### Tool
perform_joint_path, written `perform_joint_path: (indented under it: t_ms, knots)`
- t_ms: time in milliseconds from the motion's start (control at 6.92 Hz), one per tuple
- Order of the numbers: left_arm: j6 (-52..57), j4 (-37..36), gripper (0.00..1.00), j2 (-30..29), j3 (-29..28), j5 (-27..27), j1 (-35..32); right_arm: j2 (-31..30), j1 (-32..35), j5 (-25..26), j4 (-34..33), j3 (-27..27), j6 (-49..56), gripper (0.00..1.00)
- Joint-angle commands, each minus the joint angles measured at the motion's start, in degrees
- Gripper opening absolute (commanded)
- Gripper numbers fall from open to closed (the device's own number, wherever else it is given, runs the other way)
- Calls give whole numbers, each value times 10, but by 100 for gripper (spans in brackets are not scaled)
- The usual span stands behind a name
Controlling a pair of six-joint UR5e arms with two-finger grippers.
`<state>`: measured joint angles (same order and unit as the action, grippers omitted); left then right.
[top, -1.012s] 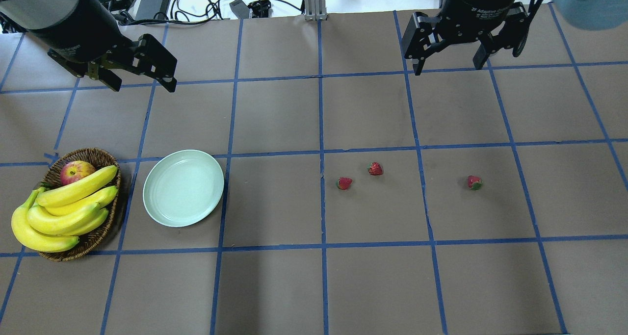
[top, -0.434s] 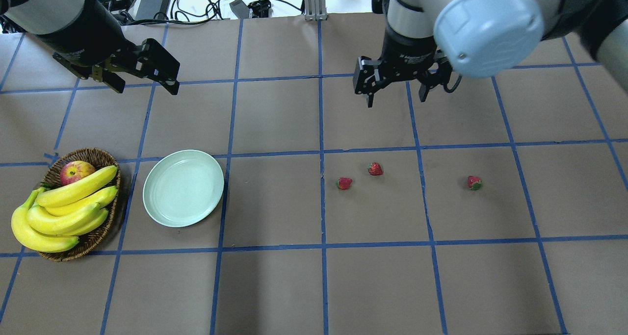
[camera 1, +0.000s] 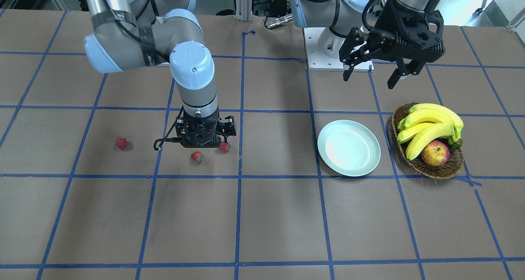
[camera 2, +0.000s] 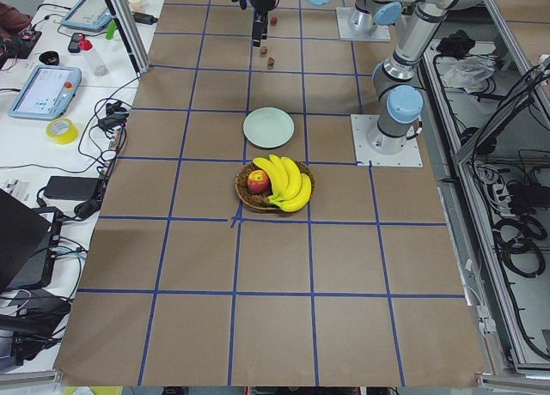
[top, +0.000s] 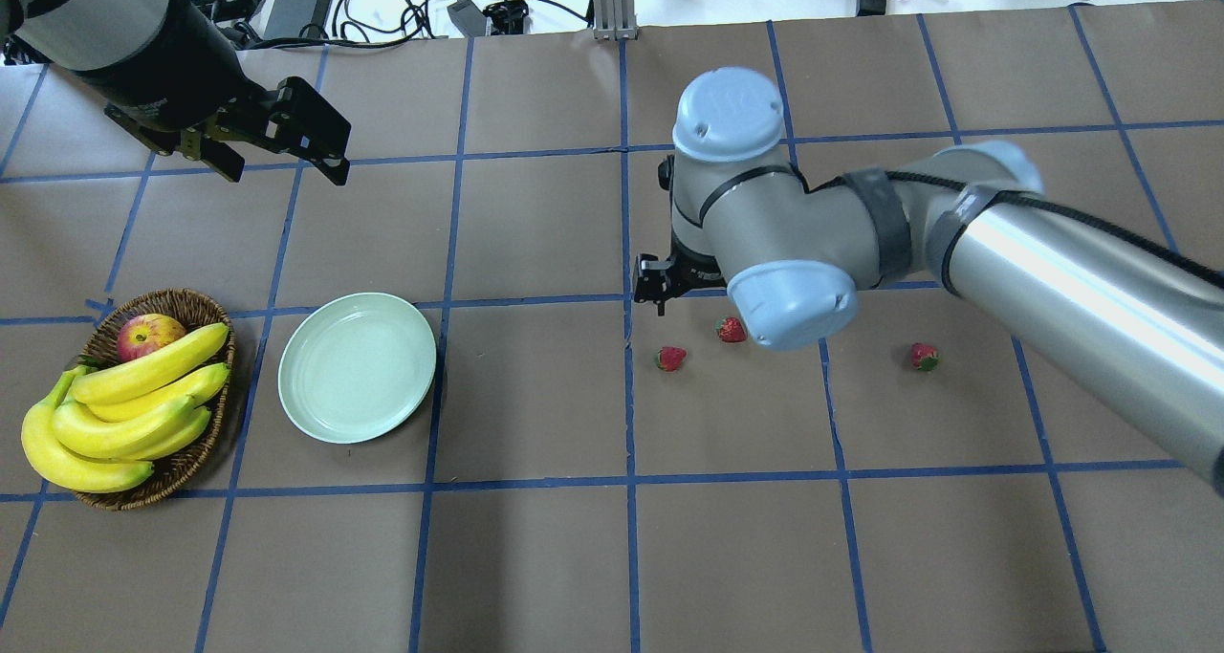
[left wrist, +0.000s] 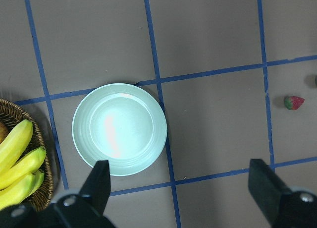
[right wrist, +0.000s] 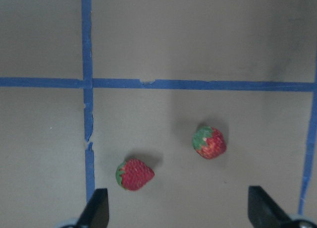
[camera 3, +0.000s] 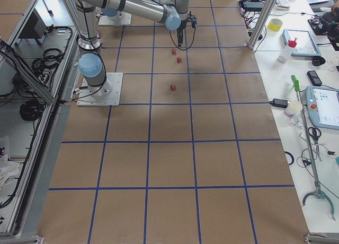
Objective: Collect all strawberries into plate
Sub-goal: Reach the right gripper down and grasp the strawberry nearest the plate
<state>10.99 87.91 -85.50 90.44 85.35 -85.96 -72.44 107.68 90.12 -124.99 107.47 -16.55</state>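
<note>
Overhead exterior, held against a second ago: dropped from high up and swung in toward the middle of the bench [top: 535, 557], right gripper [camera 1: 203, 142] now low over a close pair, first strawberry [top: 670, 358] and second strawberry [top: 731, 329]. Spread wide, nothing between the fingers [right wrist: 96, 210]; both of the pair lying on the bench in the right wrist view, near each other but not touching. Reads as the approach to a first pick, no grasp yet. Needs centring on one of the two so as not to nudge the other on closing.

Third strawberry [top: 924, 356] alone, well apart toward the right end of the bench.

No change on the other side: left gripper [top: 284, 167] likewise spread and empty, held high over the left end, looking down on the plate [top: 358, 366]. Plate bare, well apart from all three, so nothing collected and a long carry along the bench to come. Just beside it, at the left edge, wicker basket [top: 182, 299] with bananas [top: 134, 395] and an apple [top: 148, 336]. In the way, by the look of it: only the neighbouring berry; basket beyond the plate, off the carry line.
</note>
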Motion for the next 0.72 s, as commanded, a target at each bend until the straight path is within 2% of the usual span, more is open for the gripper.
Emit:
perform_joint_path:
  t_ms: [0, 145, 289, 434, 578]
  knots:
    - [0, 1, 100, 1, 1, 2, 0, 46, 30, -1, -71, 34, -33, 98]
    - [0, 1, 100, 2, 1, 3, 0, 52, 30, -1, -71, 48, -34, 94]
    - [0, 1, 100, 2, 1, 1, 0, 51, 30, -1, -72, 46, -34, 57]
    - [0, 1, 100, 2, 8, 0, 2, 54, 30, -1, -73, 42, -34, 12]
    - [0, 0, 100, 5, 15, 2, 3, 51, 30, -3, -72, 37, -34, 0]
